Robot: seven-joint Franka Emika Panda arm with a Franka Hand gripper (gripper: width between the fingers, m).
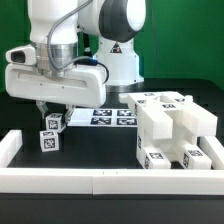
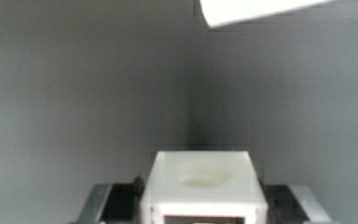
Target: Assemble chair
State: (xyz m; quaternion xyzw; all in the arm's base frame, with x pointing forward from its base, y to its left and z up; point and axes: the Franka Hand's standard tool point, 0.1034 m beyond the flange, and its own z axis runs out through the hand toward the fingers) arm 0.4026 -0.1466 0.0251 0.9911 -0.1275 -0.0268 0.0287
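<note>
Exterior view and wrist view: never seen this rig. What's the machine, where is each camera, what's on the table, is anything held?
The machine is a white robot arm ending in a two-finger gripper. The exterior view is from a camera off the arm; the wrist view is from one on the wrist, looking along the gripper. On the table lie the marker board, carrying only tags, and white chair parts on the exterior view's right. A low white rail borders the front. The gripper appears shut on a white leg piece.

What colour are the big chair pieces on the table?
White chair pieces, with black-and-white tags; best in the exterior view.
</note>
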